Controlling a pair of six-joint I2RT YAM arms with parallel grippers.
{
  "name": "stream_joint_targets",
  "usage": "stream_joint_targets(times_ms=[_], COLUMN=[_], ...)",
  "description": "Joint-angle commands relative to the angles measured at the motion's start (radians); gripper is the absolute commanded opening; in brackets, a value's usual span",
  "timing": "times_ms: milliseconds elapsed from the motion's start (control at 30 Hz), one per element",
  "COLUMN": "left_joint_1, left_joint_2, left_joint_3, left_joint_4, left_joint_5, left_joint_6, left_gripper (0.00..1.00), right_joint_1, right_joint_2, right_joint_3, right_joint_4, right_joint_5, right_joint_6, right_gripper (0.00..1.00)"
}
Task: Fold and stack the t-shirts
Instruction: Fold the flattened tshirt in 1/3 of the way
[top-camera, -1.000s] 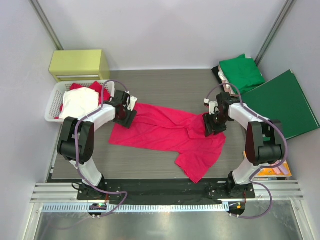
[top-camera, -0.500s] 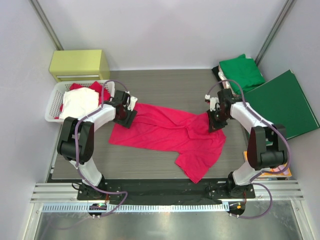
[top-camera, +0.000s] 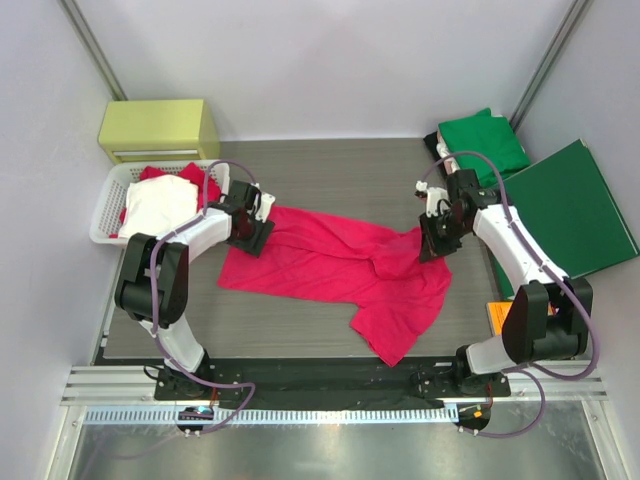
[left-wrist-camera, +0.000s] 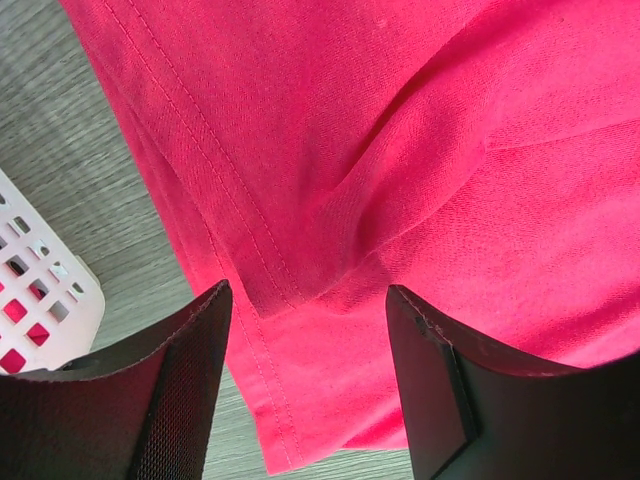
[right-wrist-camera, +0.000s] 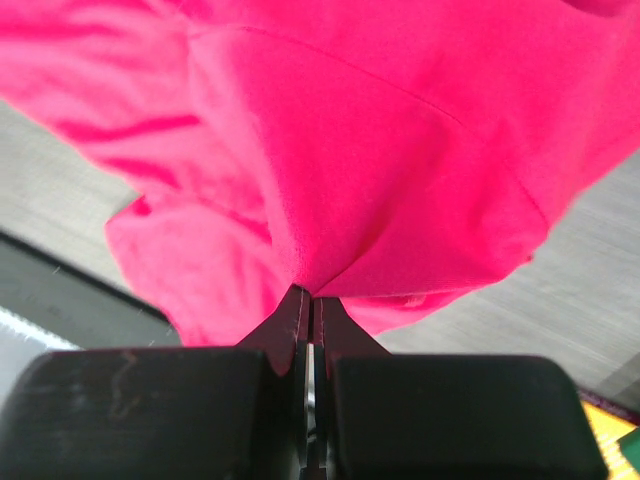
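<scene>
Locate the pinkish-red t-shirt (top-camera: 330, 265) spread and rumpled across the middle of the table (top-camera: 340, 170), one flap trailing toward 5 o'clock. Note the right gripper (top-camera: 434, 245) at the shirt's 3 o'clock edge, jaws pinched together on a fold of the red cloth. Note the left gripper (top-camera: 250, 235) at the 9 o'clock hem, jaws apart above a ridge of fabric. See the green t-shirt (top-camera: 485, 145) folded at 1 o'clock, the dark-green folder (top-camera: 570, 205) at 2 o'clock, and the white basket (top-camera: 105, 215) at 10 o'clock.
</scene>
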Motion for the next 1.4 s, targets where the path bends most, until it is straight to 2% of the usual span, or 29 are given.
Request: stream_joint_targets(times_ms=[0,100,167,200,233,300,367,567,667,833,967,1067,1233,1367], left_joint_1=[-0.008,-0.01,-0.013,-0.011,-0.011,-0.011,-0.013,-0.011,-0.011,-0.011,-0.011,-0.011,-0.013,-0.013], left_joint_2=[0.001,0.0,-0.002,-0.003,-0.006,-0.008,-0.011,-0.012,-0.009,-0.003,-0.048,-0.074,-0.011,0.038], left_joint_3=[0.032,0.036,0.034,0.034,0.033,0.029,0.029,0.026,0.025,0.026,0.028,0.051,0.103,0.134], left_joint_4=[0.011,0.01,0.007,0.005,0.005,0.005,0.004,0.004,0.007,0.02,0.066,0.067,0.057,0.031], left_joint_5=[0.01,0.01,0.009,0.009,0.007,0.006,0.004,0.003,0.001,-0.02,-0.08,-0.074,-0.108,-0.094], left_joint_6=[0.007,0.008,0.005,0.008,0.008,0.011,0.011,0.011,0.013,0.016,0.039,0.053,0.045,0.019], left_gripper=[0.64,0.64,0.64,0.64,0.64,0.64,0.64,0.64,0.64,0.64,0.64,0.65,0.61,0.55], right_joint_1=[0.005,0.005,0.005,0.006,0.005,0.005,0.003,0.005,0.005,0.005,0.006,0.006,0.006,0.006], right_joint_2=[-0.07,-0.082,-0.079,-0.077,-0.074,-0.071,-0.068,-0.073,-0.083,-0.056,-0.053,-0.045,-0.043,-0.062], right_joint_3=[0.064,0.07,0.06,0.058,0.058,0.058,0.061,0.087,0.092,0.044,0.001,-0.015,-0.016,-0.012], right_joint_4=[-0.105,-0.13,-0.131,-0.133,-0.134,-0.133,-0.133,-0.133,-0.123,-0.067,-0.004,0.018,0.019,0.016], right_joint_5=[-0.08,-0.083,-0.073,-0.066,-0.066,-0.062,-0.057,-0.039,-0.077,-0.08,-0.048,-0.039,-0.06,-0.051], right_joint_6=[0.02,0.014,0.005,0.005,0.0,0.0,0.002,-0.003,-0.021,-0.029,-0.035,-0.036,-0.033,-0.039], right_gripper=[0.01,0.01,0.1,0.35,0.51,0.77,0.84,0.86,0.86,0.84,0.84,0.82,0.79,0.79])
